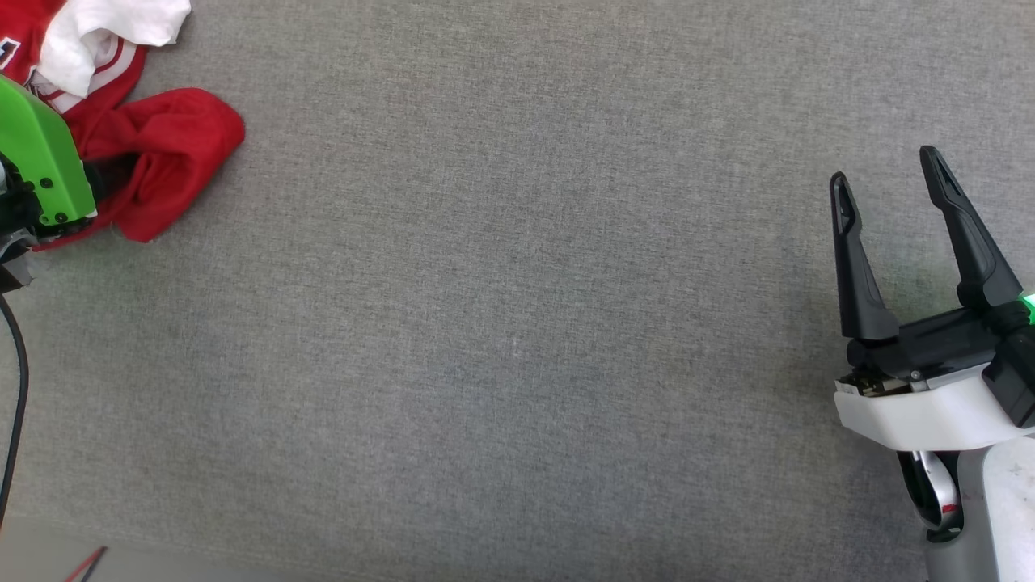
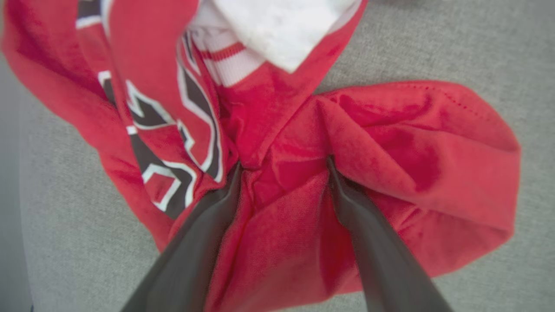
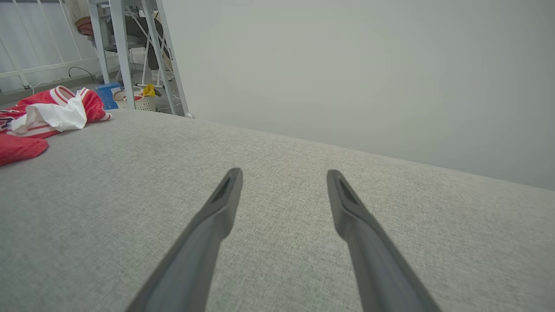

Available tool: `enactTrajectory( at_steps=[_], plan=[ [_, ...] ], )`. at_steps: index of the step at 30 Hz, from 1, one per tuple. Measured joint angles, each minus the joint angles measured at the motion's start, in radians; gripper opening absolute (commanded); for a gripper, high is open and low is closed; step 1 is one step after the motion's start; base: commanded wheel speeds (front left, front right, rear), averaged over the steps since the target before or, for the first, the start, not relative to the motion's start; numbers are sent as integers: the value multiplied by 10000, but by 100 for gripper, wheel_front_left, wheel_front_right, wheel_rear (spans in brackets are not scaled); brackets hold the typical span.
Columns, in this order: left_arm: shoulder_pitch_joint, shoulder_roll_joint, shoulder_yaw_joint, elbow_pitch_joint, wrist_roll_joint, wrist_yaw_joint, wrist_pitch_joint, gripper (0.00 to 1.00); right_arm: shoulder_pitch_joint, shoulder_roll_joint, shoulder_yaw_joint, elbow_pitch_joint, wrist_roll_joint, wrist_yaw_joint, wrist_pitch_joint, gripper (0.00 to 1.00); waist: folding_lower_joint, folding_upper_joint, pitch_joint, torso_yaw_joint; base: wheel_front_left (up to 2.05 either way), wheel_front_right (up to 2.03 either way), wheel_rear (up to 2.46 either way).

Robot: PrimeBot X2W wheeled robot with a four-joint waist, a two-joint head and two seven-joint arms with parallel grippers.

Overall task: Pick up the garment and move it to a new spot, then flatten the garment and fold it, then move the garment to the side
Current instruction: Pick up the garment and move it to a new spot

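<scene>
1. Our left gripper (image 2: pixel 284 164) is spread. Both of its dark fingers (image 2: pixel 204 242) are pushed down into the garment (image 2: pixel 412 143), and a ridge of red cloth rises between them. The jaws do not pinch it yet.
2. Around the tips the cloth is bunched. In the left wrist view, the black white-edged letters (image 2: pixel 195 112) lie on one side and a rounded red fold on the other. A white sleeve (image 2: pixel 282 30) lies beyond the tips.
3. In the head view the garment (image 1: pixel 170 145) is a crumpled heap at the far left corner of the grey desk (image 1: pixel 517 323), partly behind the green housing (image 1: pixel 36 153) of the left arm. We cannot name a clear long axis for it.
4. Our right gripper (image 1: pixel 885 166) is also spread and holds nothing. It is over bare desk at the right side, well apart from the garment, which lies far to its left.
5. We judge that the left arm is the one to act. The pick-up depends on that ridge sitting between its fingers, so closing there should catch the cloth.
</scene>
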Motion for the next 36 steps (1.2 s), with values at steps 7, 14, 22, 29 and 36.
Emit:
enactTrajectory(
  at_steps=[7, 14, 22, 29, 36],
  plan=[
    [56, 88, -711, -251, -178, 0, -947, 0, -106, 17, -59, 109, 19, 0, 0, 100, 0, 0, -172, 71, 0, 0, 0],
    [204, 305, -1241, -1354, -362, 0, -2393, 0, 14, 201, -184, 244, 125, 0, 0, 100, 0, -1, -899, 147, 0, 0, 0],
    [-180, 825, -2529, -3210, -144, 0, -3057, 0, 340, 518, -383, 347, 238, 0, 0, 100, -1, -1, -1987, 174, 0, 0, 0],
    [-745, 506, -3657, -4426, 407, 0, -3419, 0, 545, 748, -794, 349, 355, 0, -2, 100, -1, -1, -2662, -199, 0, 0, 0],
    [-1293, -633, -4790, -5003, 872, 0, -3756, 0, 745, 894, -1179, 334, 391, 0, -2, 100, -1, -2, -2940, -969, 0, 0, 0]
  ],
)
